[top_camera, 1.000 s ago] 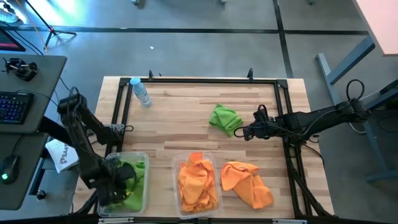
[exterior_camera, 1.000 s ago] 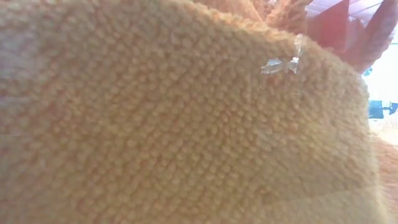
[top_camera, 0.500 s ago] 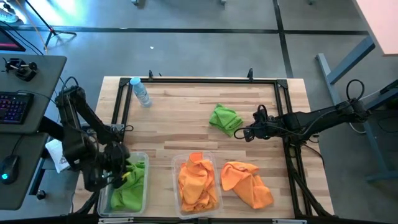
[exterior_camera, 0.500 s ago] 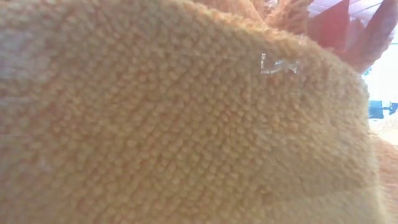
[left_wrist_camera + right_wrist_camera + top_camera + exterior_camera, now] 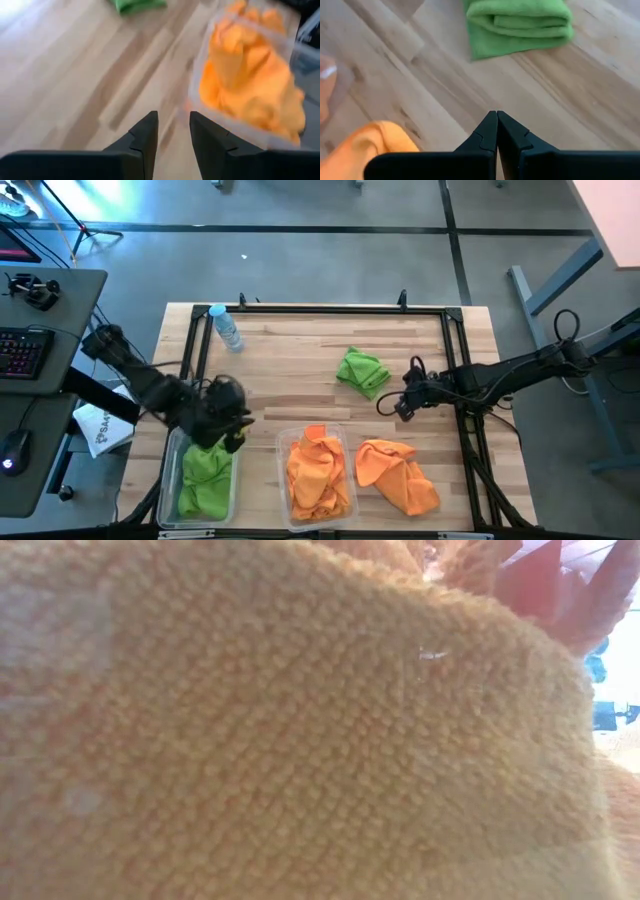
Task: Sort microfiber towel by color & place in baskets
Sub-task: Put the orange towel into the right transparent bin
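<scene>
At six o'clock on the table (image 5: 300, 350) I see two clear baskets: the left basket (image 5: 172, 480) holds green towels (image 5: 205, 478), the middle basket (image 5: 284, 485) orange towels (image 5: 318, 472). One loose orange towel (image 5: 398, 474) lies at five o'clock, one green towel (image 5: 362, 370) near centre. My left gripper (image 5: 232, 427) hovers empty, fingers (image 5: 145, 137) slightly parted. My right gripper (image 5: 400, 406) is closed, empty. Low view shows mostly orange pile (image 5: 300, 740), hiding nearly everything else.

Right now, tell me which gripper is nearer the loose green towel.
Right. The right gripper sits just beside the green towel; the left gripper is across the table, over the basket of green towels.
</scene>
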Available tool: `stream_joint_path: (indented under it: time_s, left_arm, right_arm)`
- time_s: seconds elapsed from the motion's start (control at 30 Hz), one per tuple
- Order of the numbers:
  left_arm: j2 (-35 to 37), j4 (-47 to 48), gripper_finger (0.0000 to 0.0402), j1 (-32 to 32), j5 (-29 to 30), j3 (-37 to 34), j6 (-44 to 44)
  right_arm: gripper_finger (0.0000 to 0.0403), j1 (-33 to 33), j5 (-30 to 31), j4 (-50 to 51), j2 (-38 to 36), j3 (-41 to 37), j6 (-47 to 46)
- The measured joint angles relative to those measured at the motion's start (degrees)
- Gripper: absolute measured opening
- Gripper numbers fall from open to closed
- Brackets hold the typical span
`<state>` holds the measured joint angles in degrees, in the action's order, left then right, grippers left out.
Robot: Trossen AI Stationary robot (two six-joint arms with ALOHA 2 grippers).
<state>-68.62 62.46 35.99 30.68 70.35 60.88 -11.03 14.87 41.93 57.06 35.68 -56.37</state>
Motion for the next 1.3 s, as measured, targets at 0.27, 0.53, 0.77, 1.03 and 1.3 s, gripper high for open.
stream_joint_path:
  time_s: [0.27, 0.53, 0.77, 1.03, 1.3]
  left_arm:
    - [0.0, -9.9, 0.0091, -10.6, 0.0, 0.0, -12.2]
    - [0.0, -10.2, 0.0091, -15.5, 0.0, 0.0, -13.2]
    - [0.0, -10.2, 0.0091, -16.2, 0.0, 0.0, -13.1]
    - [0.0, -10.3, 0.0091, -16.2, 0.0, 0.0, -12.0]
    - [-1.8, -10.1, 0.0091, -16.2, -0.4, -0.1, -11.9]
  right_arm:
    - [0.0, -0.8, -14.0, -5.4, 0.0, -0.1, 23.9]
    - [0.0, -11.4, -18.1, -3.8, 0.0, 0.6, 30.8]
    - [0.0, -22.0, -7.1, 3.2, 3.4, 7.8, 26.3]
    - [0.0036, -27.0, -4.8, -0.3, 9.9, 10.4, 26.2]
    - [0.0133, -27.8, -4.8, -5.3, 12.9, 10.4, 30.6]
